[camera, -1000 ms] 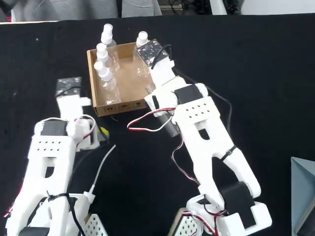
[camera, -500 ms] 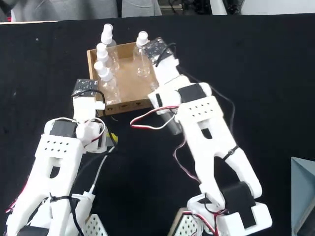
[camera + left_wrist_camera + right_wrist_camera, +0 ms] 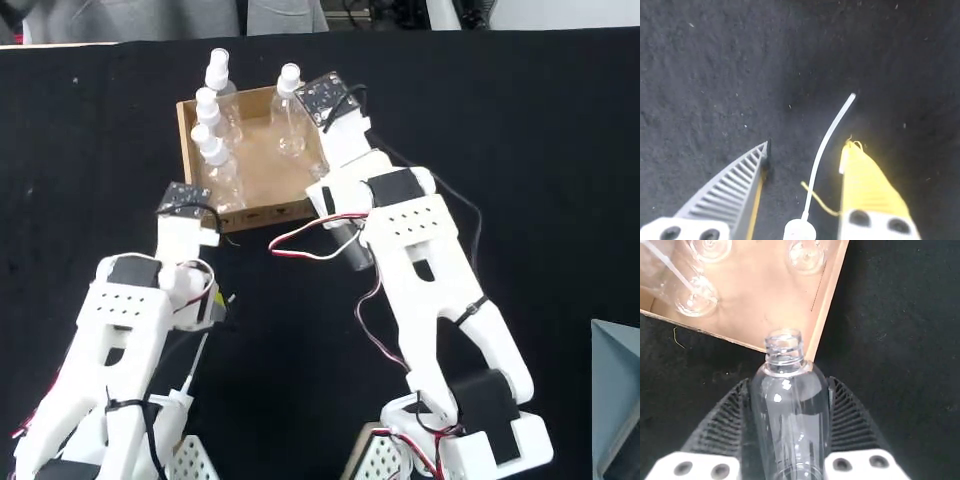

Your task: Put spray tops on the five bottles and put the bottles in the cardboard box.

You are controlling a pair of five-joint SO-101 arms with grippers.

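Right wrist view shows the uncapped bottle pinched between the two fingers of the right gripper, its open neck pointing at a corner of the cardboard box and just outside the wall. In the high view, four bottles with tops fitted stand upright inside the box, three along one side and one at the far side. The loose spray top lies on the black table, its thin tube running between the spread fingers of the left gripper, touching neither.
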